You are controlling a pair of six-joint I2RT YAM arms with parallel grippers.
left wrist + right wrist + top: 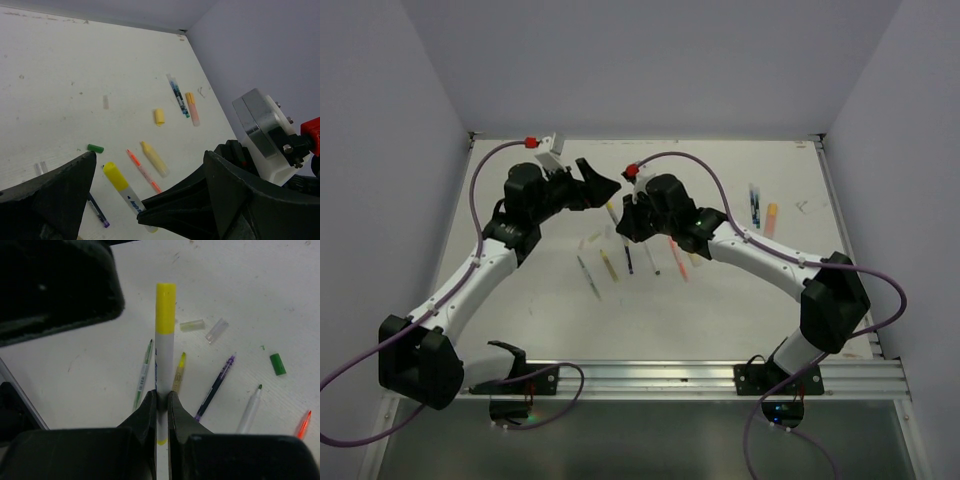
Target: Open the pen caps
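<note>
My right gripper (161, 400) is shut on a white marker (163, 347) with a yellow cap (165, 307), held above the table, cap end toward my left gripper. In the top view the right gripper (623, 214) holds this marker (612, 212) just below my open left gripper (598, 186). In the left wrist view the yellow cap (116, 176) lies between the spread left fingers (60, 195), touching neither. Loose caps lie on the table: a green one (95, 148), a yellow one (159, 117) and two clear ones (192, 325).
Several uncapped pens lie below the grippers: green (142, 375), yellow (178, 372), purple (215, 387), white (249, 410), orange (143, 170) and a yellow highlighter (155, 159). A blue pen (754, 205) and an orange highlighter (771, 218) lie at the far right near the wall.
</note>
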